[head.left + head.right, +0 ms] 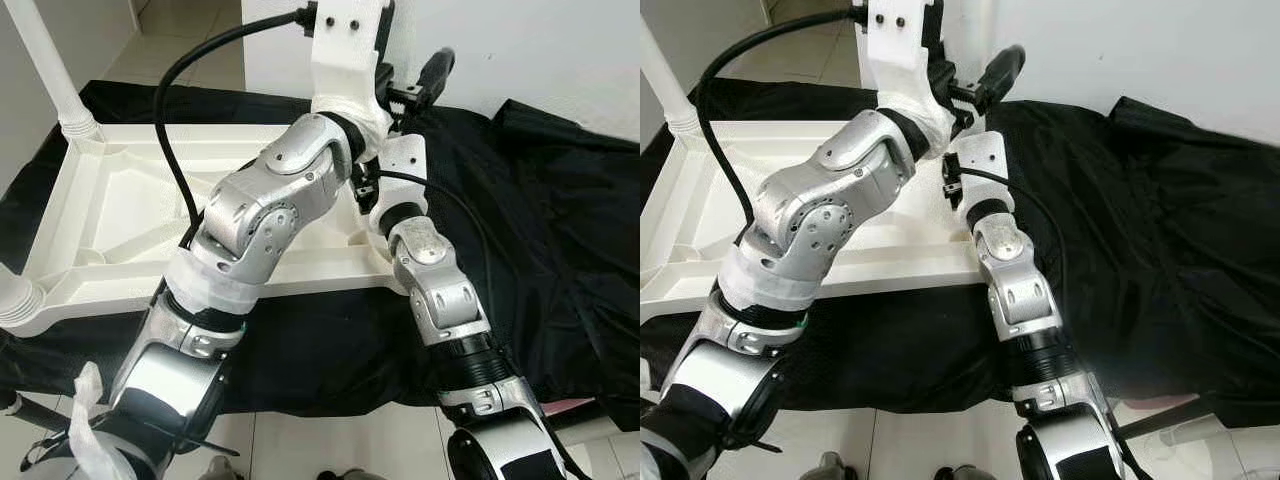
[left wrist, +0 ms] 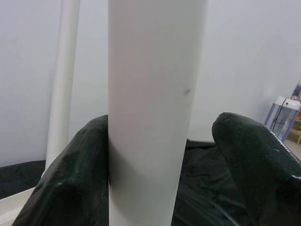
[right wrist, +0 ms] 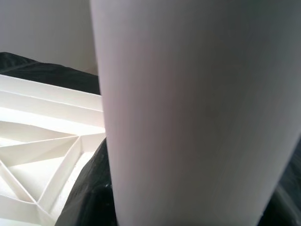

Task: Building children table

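An upturned white plastic table top [image 1: 120, 200] lies on a black cloth, its ribbed underside facing up. Both my arms reach to its right side, where a loose white table leg [image 2: 150, 113] is held upright. My left gripper [image 2: 160, 125] is open around this leg high up: one black finger [image 2: 80, 165] touches it and the other finger [image 2: 254, 155] stands off with a gap. Lower down, near the table top, my right gripper [image 3: 188, 202] is shut on the same table leg [image 3: 188, 113], which hides most of that gripper.
Two more white legs stand on the table top's left side, one far [image 1: 45, 60] and one near [image 1: 15, 295]. The black cloth [image 1: 540, 220] spreads wide to the right, crumpled. A white wall [image 1: 540, 40] is close behind. Tiled floor [image 1: 330, 440] lies in front.
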You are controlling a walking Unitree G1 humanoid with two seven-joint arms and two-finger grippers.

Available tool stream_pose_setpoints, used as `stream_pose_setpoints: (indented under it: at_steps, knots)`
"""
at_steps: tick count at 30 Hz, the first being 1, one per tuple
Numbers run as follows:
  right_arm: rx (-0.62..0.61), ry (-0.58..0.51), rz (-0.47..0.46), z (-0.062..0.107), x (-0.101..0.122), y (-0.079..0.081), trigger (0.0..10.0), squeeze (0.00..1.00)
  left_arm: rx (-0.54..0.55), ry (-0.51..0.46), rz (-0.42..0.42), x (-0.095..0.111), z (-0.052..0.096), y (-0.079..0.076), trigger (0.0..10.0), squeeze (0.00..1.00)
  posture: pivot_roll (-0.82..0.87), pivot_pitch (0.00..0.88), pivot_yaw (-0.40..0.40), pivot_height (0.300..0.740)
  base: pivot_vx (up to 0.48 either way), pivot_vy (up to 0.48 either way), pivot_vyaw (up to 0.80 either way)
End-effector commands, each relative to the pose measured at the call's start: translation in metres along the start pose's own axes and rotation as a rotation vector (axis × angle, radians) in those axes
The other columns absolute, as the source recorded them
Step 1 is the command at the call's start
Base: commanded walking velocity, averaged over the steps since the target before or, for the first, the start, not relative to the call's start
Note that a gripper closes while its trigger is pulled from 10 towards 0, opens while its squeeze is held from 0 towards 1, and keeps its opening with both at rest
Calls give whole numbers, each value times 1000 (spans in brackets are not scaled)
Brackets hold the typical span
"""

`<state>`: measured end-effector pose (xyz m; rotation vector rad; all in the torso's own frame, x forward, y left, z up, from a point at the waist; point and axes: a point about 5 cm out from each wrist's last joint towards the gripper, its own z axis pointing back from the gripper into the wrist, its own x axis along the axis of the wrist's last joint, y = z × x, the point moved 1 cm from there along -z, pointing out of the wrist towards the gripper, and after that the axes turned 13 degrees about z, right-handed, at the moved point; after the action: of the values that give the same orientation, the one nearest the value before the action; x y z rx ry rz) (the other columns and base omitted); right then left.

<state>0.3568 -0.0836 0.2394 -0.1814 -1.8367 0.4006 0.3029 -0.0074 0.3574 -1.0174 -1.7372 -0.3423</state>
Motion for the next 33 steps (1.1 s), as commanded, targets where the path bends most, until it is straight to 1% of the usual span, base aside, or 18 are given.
stream_pose_setpoints:
  at_steps: [1, 9, 11, 12, 13, 16, 18, 19, 20, 21, 23, 26, 27, 28, 29, 30, 31, 33]
  knots:
    - [-25, 44, -26, -1, -7, -3, 10000, 0, -289, 20, -10, 2, 5, -27, 10000, 0, 20, 92, -65, 740, 0, 0, 0]
    - [-105, 63, -86, 1, -11, -14, 10000, 0, -268, 5, -32, 4, 11, -25, 10000, 0, 19, 86, -55, 740, 0, 0, 0]
    - [-149, 45, -91, 4, -12, -22, 10000, 0, -239, -6, -34, 4, 14, -20, 10000, 0, 16, 86, -51, 740, 0, 0, 0]
    - [-163, 39, -105, 6, -12, -25, 10000, 0, -225, -8, -34, 4, 16, -18, 10000, 0, 12, 87, -48, 740, 0, 0, 0]
    - [-185, 44, -167, 9, -16, -31, 10000, 0, -201, -17, -32, 2, 18, -14, 10000, 0, 12, 89, -47, 740, 0, 0, 0]
    - [-201, 59, -221, 13, -21, -37, 10000, 0, -185, 10, -34, -3, 23, -10, 10000, 0, 15, 91, -48, 740, 0, 0, 0]
    - [-211, 66, -235, 15, -23, -39, 10000, 0, -171, 17, -41, -4, 24, -8, 10000, 0, 17, 94, -49, 740, 0, 0, 0]
    - [-211, 68, -238, 16, -24, -41, 10000, 0, -156, 28, -47, -8, 27, -4, 10000, 0, 17, 95, -49, 740, 0, 0, 0]
    - [-211, 68, -238, 16, -24, -41, 10000, 0, -156, 28, -47, -8, 27, -4, 10000, 0, 17, 95, -49, 740, 0, 0, 0]
    - [-210, 71, -223, 20, -29, -44, 10000, 0, -131, 61, -67, -18, 35, 4, 10000, 0, 14, 106, -53, 740, 0, 0, 0]
    - [-198, 72, -227, 21, -34, -48, 10000, 0, -108, 109, -92, -27, 41, 11, 10000, 0, 17, 117, -60, 740, 0, 0, 0]
    - [-199, 73, -229, 21, -35, -50, 10000, 0, -104, 114, -91, -28, 42, 12, 10000, 0, 17, 117, -60, 740, 0, 0, 0]
    - [-189, 58, -215, 20, -33, -51, 10000, 0, -97, 118, -90, -30, 44, 13, 10000, 0, 16, 121, -66, 740, 0, 0, 0]
    - [-176, 40, -179, 19, -31, -52, 10000, 0, -96, 123, -91, -32, 46, 13, 10000, 0, 14, 124, -66, 740, 0, 0, 0]
    - [-128, 15, -145, 17, -28, -52, 10000, 0, -96, 135, -103, -37, 50, 13, 10000, 0, 3, 125, -65, 740, 0, 0, 0]
    - [-128, 15, -145, 17, -28, -52, 10000, 0, -96, 135, -103, -37, 50, 13, 10000, 0, 3, 125, -65, 740, 0, 0, 0]
    - [-87, 5, -146, 18, -26, -50, 10000, 0, -97, 143, -117, -42, 54, 14, 10000, 0, -3, 124, -63, 740, 0, 0, 0]
    - [-80, -10, -137, 18, -25, -51, 10000, 0, -89, 140, -131, -44, 55, 16, 10000, 0, -9, 122, -62, 740, 0, 0, 0]
